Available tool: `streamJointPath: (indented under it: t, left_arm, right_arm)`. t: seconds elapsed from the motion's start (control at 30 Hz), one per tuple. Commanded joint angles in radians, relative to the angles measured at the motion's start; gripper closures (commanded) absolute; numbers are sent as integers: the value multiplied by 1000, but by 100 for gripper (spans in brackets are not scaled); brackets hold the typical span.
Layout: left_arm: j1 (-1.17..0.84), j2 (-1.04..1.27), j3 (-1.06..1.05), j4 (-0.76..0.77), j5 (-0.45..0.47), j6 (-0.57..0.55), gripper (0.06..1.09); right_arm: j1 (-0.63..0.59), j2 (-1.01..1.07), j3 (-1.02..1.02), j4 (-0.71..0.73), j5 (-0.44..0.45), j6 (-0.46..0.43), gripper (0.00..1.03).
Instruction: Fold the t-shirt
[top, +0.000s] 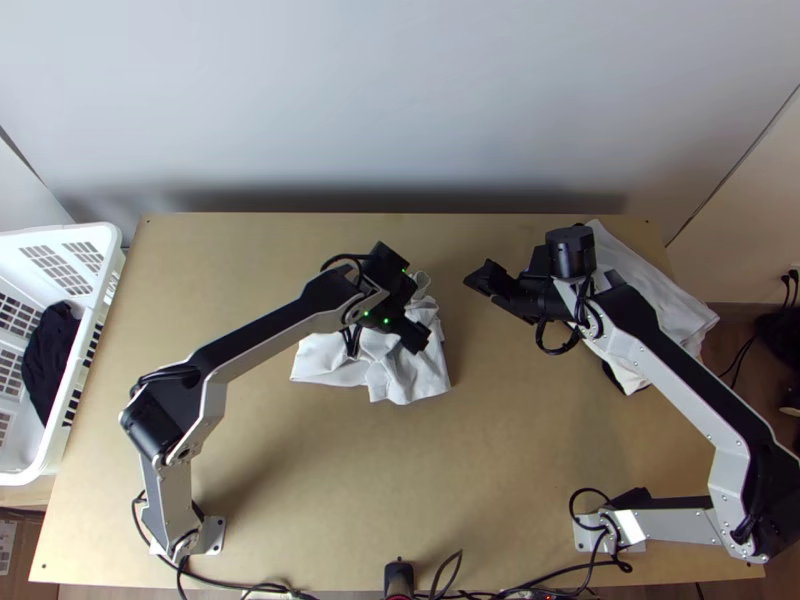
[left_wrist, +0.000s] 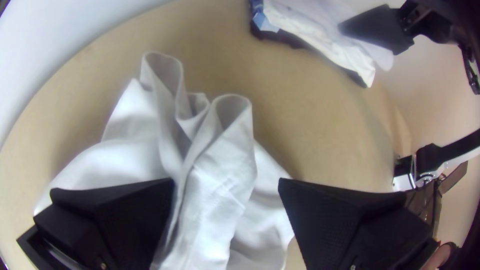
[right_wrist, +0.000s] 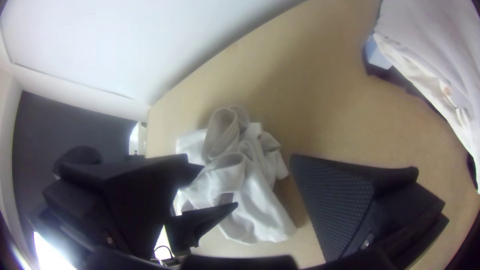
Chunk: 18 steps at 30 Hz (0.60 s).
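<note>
A white t-shirt (top: 412, 375) lies bunched on the table's middle, with upright loops of fabric. Over its right part is my left gripper (top: 412, 299), fingers apart. In the left wrist view the shirt (left_wrist: 215, 185) runs beneath and between the fingers of the open left gripper (left_wrist: 227, 183). To the shirt's right, separated from it by bare wood, my right gripper (top: 496, 298) hangs above the table. The right wrist view has the right gripper (right_wrist: 245, 164) open, the shirt (right_wrist: 260, 200) lying beyond its fingers and partly hidden by one of them.
White cloth (top: 650, 300) lies over something dark and light blue at the table's right, partly beneath the right arm. A white basket (top: 103, 240) with dark cloth (top: 50, 355) inside stands at the left edge. A wall rises behind the table; cables run along its near edge.
</note>
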Motion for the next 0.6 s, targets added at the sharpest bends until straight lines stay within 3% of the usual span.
streamJointPath:
  t: [0.0, 0.07, 0.17, 0.23, 0.3, 0.4, 0.5, 0.57]
  left_arm:
    - [2, -57, 20, 6, 19, -63, 10]
    - [13, -75, 37, 4, 56, -111, 10]
    - [67, -100, 69, 4, 218, -215, 10]
    - [106, -109, 89, -6, 275, -267, 10]
    - [149, -118, 80, -43, 274, -244, 10]
    - [251, -134, 34, -98, 254, -197, 10]
    - [358, -170, -101, -91, 132, -57, 10]
    - [439, -209, -170, -86, 109, -4, 10]
  right_arm:
    - [7, 17, -2, 14, -2, 2, 8]
    - [14, 31, -2, 20, -2, -1, 8]
    - [38, 61, 6, 29, -2, 5, 8]
    - [63, 95, 29, 28, 1, 24, 8]
    - [92, 138, 79, 15, 0, 71, 8]
    - [155, 201, 199, -20, -2, 73, 8]
    - [210, 304, 374, -89, -25, 73, 8]
    - [241, 393, 512, -138, -42, 88, 8]
